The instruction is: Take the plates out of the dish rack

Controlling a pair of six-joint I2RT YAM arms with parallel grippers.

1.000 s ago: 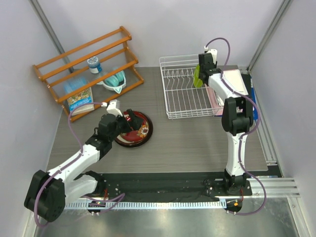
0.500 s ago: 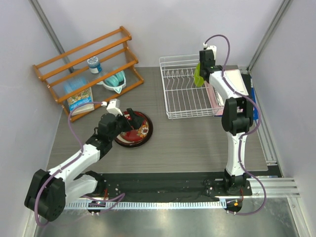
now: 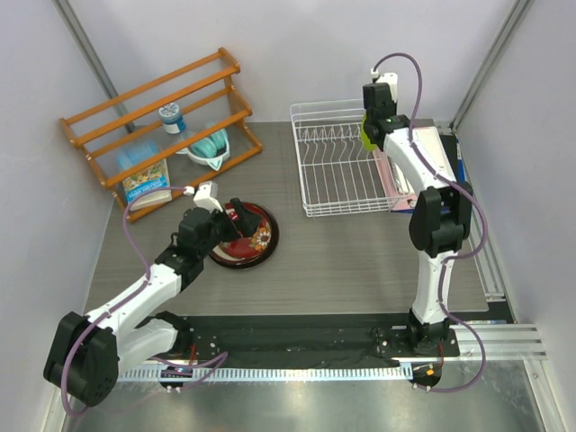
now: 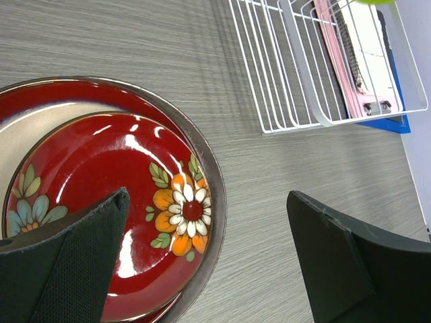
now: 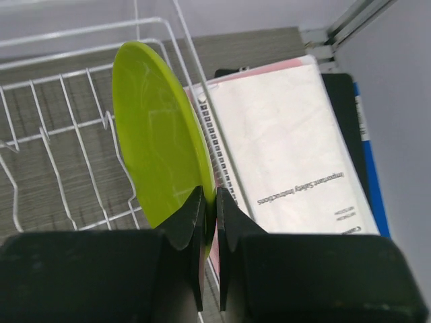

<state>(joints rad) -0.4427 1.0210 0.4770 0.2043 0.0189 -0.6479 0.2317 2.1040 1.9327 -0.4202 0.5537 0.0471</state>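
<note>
Grey wood-grain table (image 3: 360,261) carries the white dish rack (image 3: 337,175) at far right. My right wrist camera shows the right gripper (image 5: 209,202) pinching the lime green plate (image 5: 158,148) by its rim, on edge above the rack's right rail; overhead it's a mere sliver. The left wrist camera shows the left gripper (image 4: 205,202) spread above the stacked plates (image 4: 40,101), with the patterned dark red plate (image 4: 101,195) topmost.

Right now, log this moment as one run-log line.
right tool: shut on lime green plate, at dish rack right edge | left tool: open, over patterned red plate topping stack on table
</note>
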